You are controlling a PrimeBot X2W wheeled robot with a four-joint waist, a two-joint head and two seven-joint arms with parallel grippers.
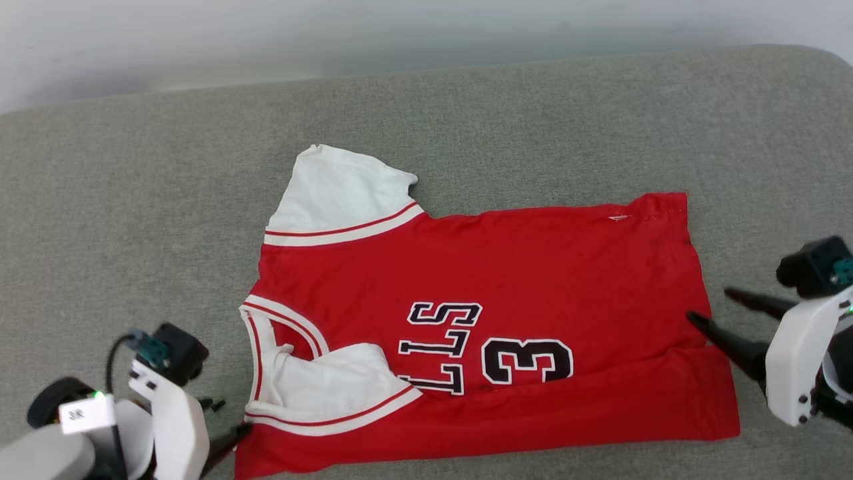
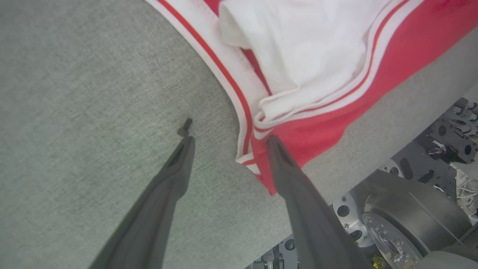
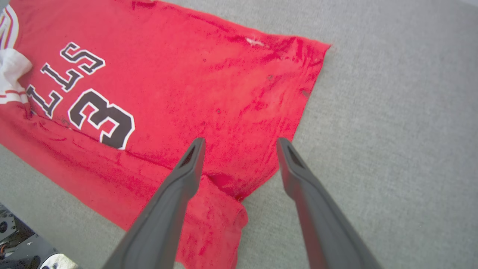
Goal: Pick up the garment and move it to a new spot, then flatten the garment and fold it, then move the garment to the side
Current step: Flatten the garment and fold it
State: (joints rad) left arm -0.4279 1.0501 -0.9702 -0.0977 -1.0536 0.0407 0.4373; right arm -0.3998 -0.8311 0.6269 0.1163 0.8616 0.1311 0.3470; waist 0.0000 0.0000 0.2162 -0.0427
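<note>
Garment (image 1: pixel 493 320) of soft thin red fabric, a jersey-style shirt with white short sleeves, red-and-white striped trim and black letters and a number outlined in white, lies on the grey woven cloth surface (image 1: pixel 506 113). It sits a little toward the near side of this surface. Its striped collar (image 1: pixel 256 333) points to the robot's left and its hem (image 1: pixel 693 260) to the right. The far sleeve (image 1: pixel 336 193) is spread flat on the grey cloth. The near sleeve (image 1: pixel 330 387) is folded inward over the chest. The near long side of the shirt is turned over as a red band (image 1: pixel 566 407), and it covers a part of the letters "LLS" and touches the lower edge of the "3".

The left gripper (image 1: pixel 230 417) is low at the near left corner of the garment, with its two dark fingers apart and gripping nothing. In the left wrist view one finger (image 2: pixel 278 157) is over the red corner below the striped trim, and the other finger (image 2: pixel 183 157) is over bare grey cloth.

The right gripper (image 1: pixel 711 305) is at the hem side, also with fingers spread wide and holding nothing. In the right wrist view one finger (image 3: pixel 190 164) is above the red fabric near the fold, the other (image 3: pixel 289 164) is above the grey cloth just beside the hem.

Behind the surface there is a pale wall (image 1: pixel 266 40).
</note>
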